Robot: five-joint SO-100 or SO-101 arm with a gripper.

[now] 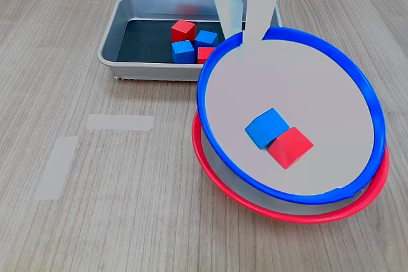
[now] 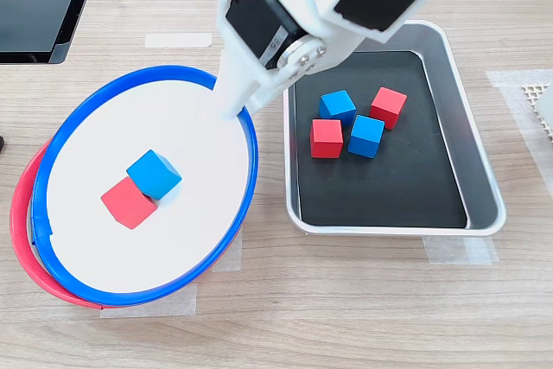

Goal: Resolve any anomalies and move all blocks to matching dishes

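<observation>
Dishes are stacked here: the large shallow round blue-rimmed dish with a pale grey inside (image 1: 220, 68) (image 2: 60, 140) sits tilted on top of the red-rimmed dish (image 1: 255, 203) (image 2: 17, 239), of which only an arc of red rim shows in both exterior views. Inside the blue-rimmed dish lie a small matte blue cube (image 1: 268, 128) (image 2: 154, 174) and a small matte red cube (image 1: 290, 147) (image 2: 129, 202), touching each other.

The white robot arm reaches down to the blue rim on the side nearest the rectangular grey metal tray with a black bottom (image 1: 111, 39) (image 2: 479, 179). Its gripper (image 1: 245, 33) (image 2: 235, 105) meets the rim there, and one finger (image 2: 233, 92) lies over the dish edge. I cannot tell whether it pinches the rim or is loose, because the other finger is not clear.

In the tray four more cubes stay close together: two red ones (image 2: 389, 107) (image 2: 326, 138) and two blue ones (image 2: 337, 106) (image 2: 367, 136). In the first exterior view one red cube (image 1: 205, 55) is partly hidden behind the blue rim. Everything rests on a pale wooden table (image 1: 95, 221) (image 2: 346, 317) with strips of tape (image 1: 120, 121).
</observation>
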